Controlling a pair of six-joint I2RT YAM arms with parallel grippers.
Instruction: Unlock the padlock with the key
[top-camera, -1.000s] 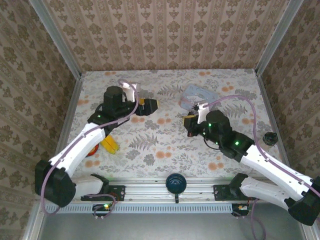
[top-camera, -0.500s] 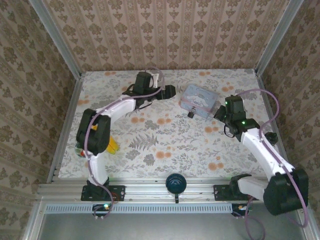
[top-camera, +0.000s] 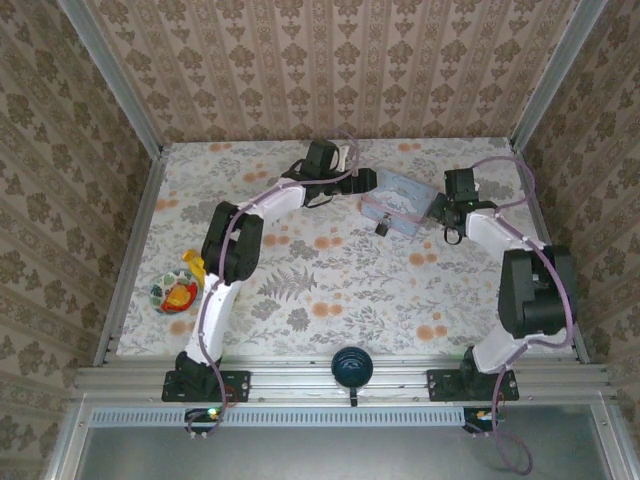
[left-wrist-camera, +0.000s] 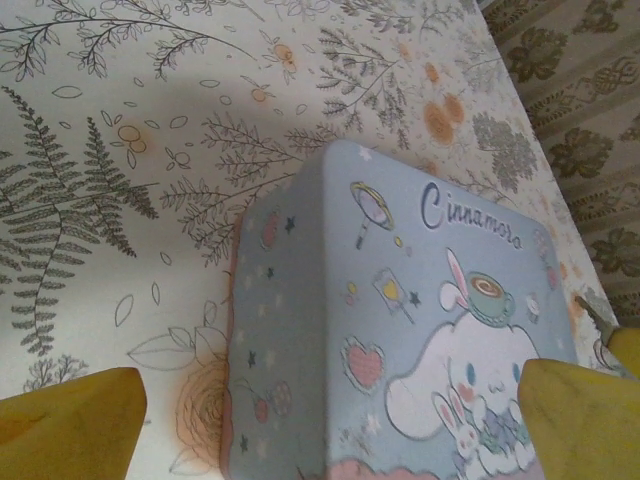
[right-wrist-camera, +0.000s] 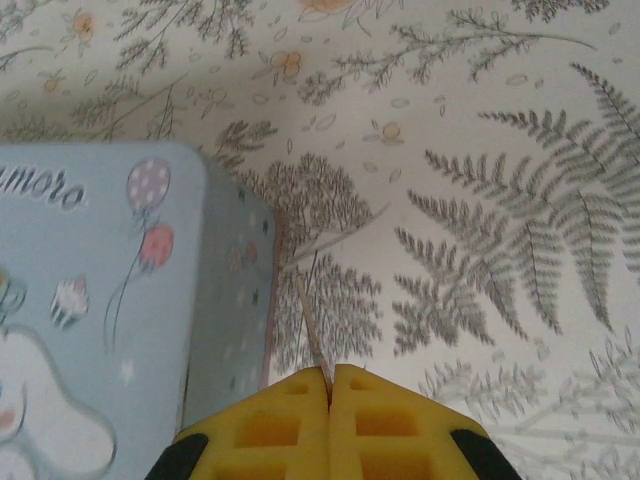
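Moved: both arms have swung in on the pale blue tin (top-camera: 400, 195), one gripper now at each side.
Left gripper (left-wrist-camera: 330, 425): yellow pads spread wide, tin just ahead, nothing gripped.
Right gripper (right-wrist-camera: 328, 380): pads pressed together on the key (right-wrist-camera: 310, 330), a thin sliver poking forward beside the tin.
Lid writing: "Cinnamoro".
Padlock (top-camera: 383, 228): against the tin's near face, between both grippers.

Tin (left-wrist-camera: 330, 330) cropped at the bottom of my left wrist view; padlock (top-camera: 383, 228) overhead small but visible.
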